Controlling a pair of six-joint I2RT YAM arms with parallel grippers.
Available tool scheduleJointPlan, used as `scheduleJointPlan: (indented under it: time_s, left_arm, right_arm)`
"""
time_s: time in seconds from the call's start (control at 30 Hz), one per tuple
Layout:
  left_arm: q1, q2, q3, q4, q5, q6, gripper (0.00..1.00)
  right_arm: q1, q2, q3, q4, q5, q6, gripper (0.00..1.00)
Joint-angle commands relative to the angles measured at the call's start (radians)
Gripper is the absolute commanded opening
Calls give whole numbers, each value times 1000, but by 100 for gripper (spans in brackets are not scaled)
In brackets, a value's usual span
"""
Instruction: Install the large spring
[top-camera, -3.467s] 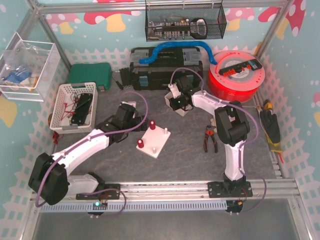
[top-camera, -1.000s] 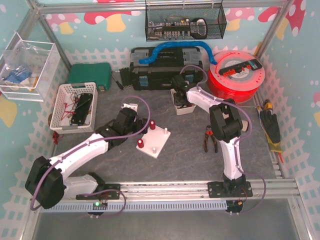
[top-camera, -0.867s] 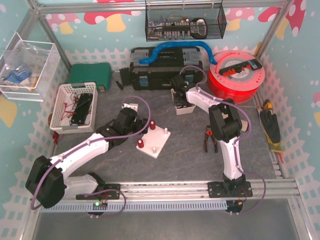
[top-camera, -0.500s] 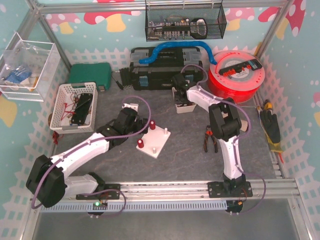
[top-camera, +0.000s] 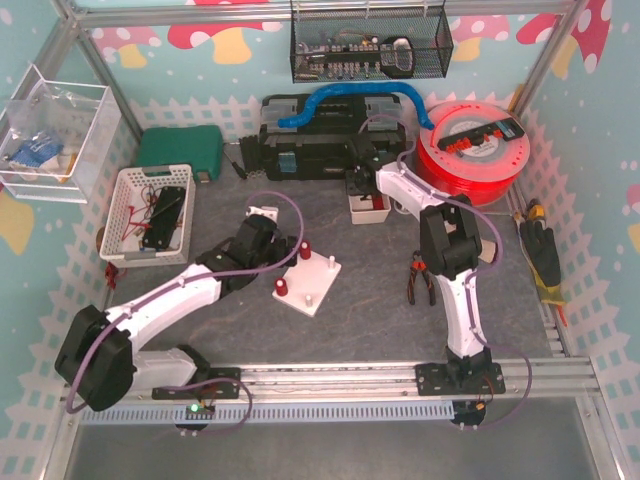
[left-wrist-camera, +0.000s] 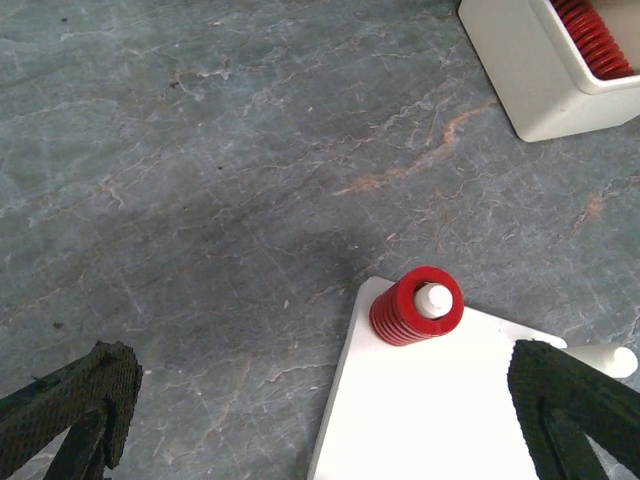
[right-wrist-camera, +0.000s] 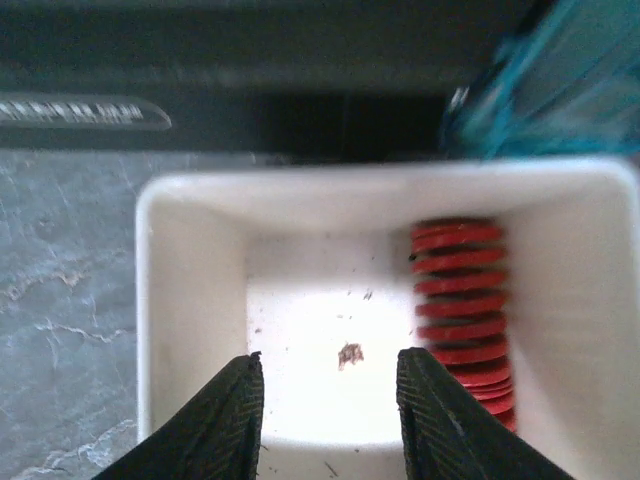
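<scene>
The right hand (right-wrist-camera: 325, 415) hangs over a white bin (right-wrist-camera: 190, 300). Its two fingers (right-wrist-camera: 215, 420) are apart with only the bin's bare floor between them, and it holds nothing. The large spring (right-wrist-camera: 458, 295) lies flat inside that bin, along the wall on the hand's right side. It is straight ahead of the right finger and outside the gap between the fingers. Whether that finger touches the spring's near end cannot be told. Beyond the bin, ahead of the hand, a black toolbox (right-wrist-camera: 300, 110) shows as a blurred dark mass.

The left hand (left-wrist-camera: 320, 375) hovers above the grey desk (left-wrist-camera: 200, 150) with its fingers spread wide and empty. Below it, toward its right finger, lies a white plate (left-wrist-camera: 430, 410) with one corner pointing into the gap. A red spring (left-wrist-camera: 405, 312) sits upright over a white peg (left-wrist-camera: 433, 297) near that corner, just ahead of the gap. A second peg (left-wrist-camera: 600, 358), bare, shows just past the right fingertip. Further ahead and to the right, well apart from the left hand, is the same white bin, with the large spring showing at its edge.

In the top view the plate lies between the two hands, nearer the left one.
</scene>
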Motion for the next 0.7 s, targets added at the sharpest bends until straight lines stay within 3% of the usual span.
scheduleJointPlan:
  time_s: [0.0,0.13,0.67]
  left_arm:
    - [-1,19,37,24,-4,-1,99]
    - [-2,27,45,26,-1,-3,99]
    - [-1,35,68,8,-1,4,99]
  right_arm:
    - [-2,-19,54,-71,90,-9,42]
    - [-9,34,101,-137,132,13,45]
    - [-11,179,166,-115,249,50,45]
